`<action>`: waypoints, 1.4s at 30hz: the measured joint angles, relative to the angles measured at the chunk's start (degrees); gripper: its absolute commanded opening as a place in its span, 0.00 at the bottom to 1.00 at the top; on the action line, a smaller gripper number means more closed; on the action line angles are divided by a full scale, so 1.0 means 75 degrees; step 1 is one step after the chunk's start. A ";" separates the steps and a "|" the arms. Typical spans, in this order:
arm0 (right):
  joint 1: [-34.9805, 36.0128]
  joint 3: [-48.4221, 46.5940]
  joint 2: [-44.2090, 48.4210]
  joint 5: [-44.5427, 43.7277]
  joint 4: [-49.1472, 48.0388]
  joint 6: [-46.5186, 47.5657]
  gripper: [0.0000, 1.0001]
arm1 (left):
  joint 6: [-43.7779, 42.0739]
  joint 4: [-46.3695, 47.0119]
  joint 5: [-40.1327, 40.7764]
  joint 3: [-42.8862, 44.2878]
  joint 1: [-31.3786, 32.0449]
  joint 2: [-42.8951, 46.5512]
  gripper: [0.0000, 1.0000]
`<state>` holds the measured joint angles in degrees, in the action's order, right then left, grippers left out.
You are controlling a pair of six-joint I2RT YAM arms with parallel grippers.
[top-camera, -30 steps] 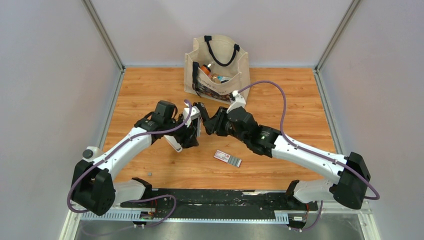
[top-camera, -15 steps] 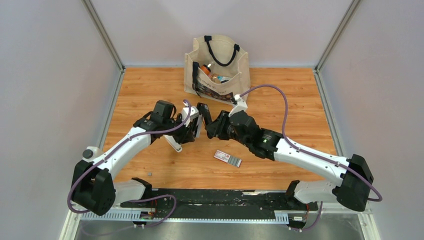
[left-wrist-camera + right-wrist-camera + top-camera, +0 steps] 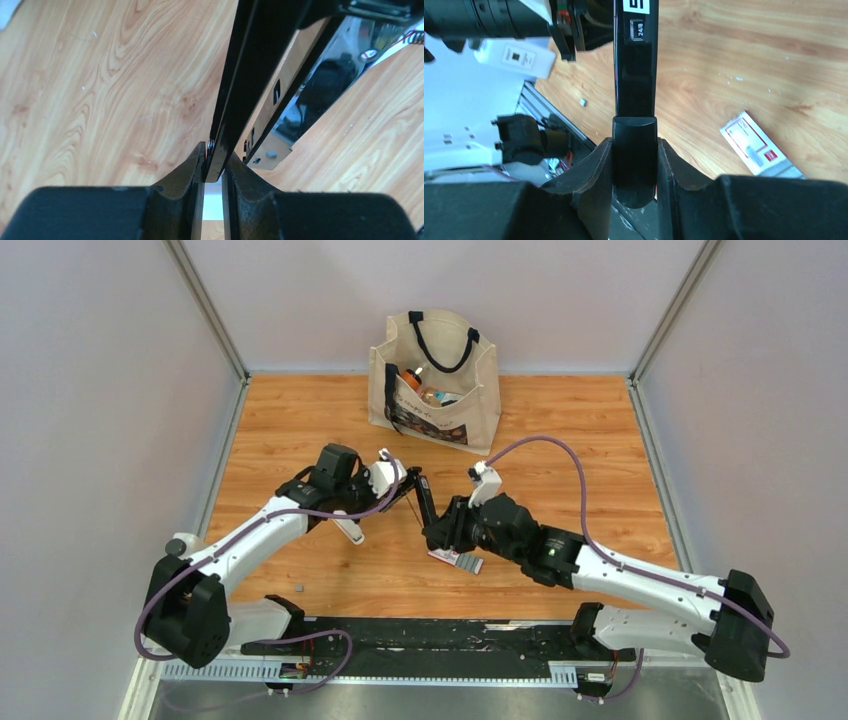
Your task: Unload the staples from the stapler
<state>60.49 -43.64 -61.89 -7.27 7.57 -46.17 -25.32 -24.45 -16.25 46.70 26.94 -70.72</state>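
The black stapler (image 3: 424, 502) hangs above the table between both arms. In the right wrist view my right gripper (image 3: 634, 160) is shut on its rounded end, and the stapler (image 3: 634, 75) runs straight away from the jaws. My left gripper (image 3: 214, 161) is shut on the thin edge of one black arm of the stapler (image 3: 255, 65). That arm is splayed apart from the metal channel beside it. From above, the left gripper (image 3: 408, 480) grips the tip of the splayed arm and the right gripper (image 3: 437, 533) the near end. A tiny grey bit (image 3: 298, 587) that looks like staples lies near the front edge.
A flat red-and-white box (image 3: 455, 560) lies on the wood just under my right gripper. A short white oblong object (image 3: 347, 528) lies below my left wrist. A canvas tote bag (image 3: 435, 380) with items stands at the back. Grey walls close both sides.
My left gripper has shut on the stapler's thin black arm. My right gripper has drawn the rounded end toward the front edge, swinging the stapler to point away from it.
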 measured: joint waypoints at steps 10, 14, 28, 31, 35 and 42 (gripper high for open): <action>0.0335 0.1434 0.1183 -0.0160 -0.0396 0.0755 0.00 | -0.1367 0.1052 0.1221 -0.0493 0.0734 -0.0117 0.19; 0.0391 0.1472 0.1183 -0.0283 -0.0323 0.1081 0.00 | -0.1737 0.1597 0.1676 -0.0717 0.0944 -0.0128 0.19; 0.0525 0.1244 0.1087 -0.0968 0.0079 0.1411 0.00 | -0.1754 0.1349 0.1510 -0.0495 0.1105 -0.0245 0.29; 0.0370 0.0586 0.0720 -0.1349 0.0399 0.1670 0.00 | -0.1416 0.0799 0.0807 -0.0318 0.1105 0.0137 0.29; -0.0052 -0.0245 0.0093 -0.1550 0.0574 0.1961 0.00 | -0.1183 0.0000 -0.0251 -0.0047 0.1134 0.0673 0.31; -0.0548 -0.1125 -0.0603 -0.1603 0.0664 0.2463 0.00 | -0.0877 -0.0988 -0.0927 0.0341 0.1145 0.0854 0.33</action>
<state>56.38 -52.07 -66.41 -19.29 12.56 -27.70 -31.90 -31.86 -23.20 49.25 35.53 -64.31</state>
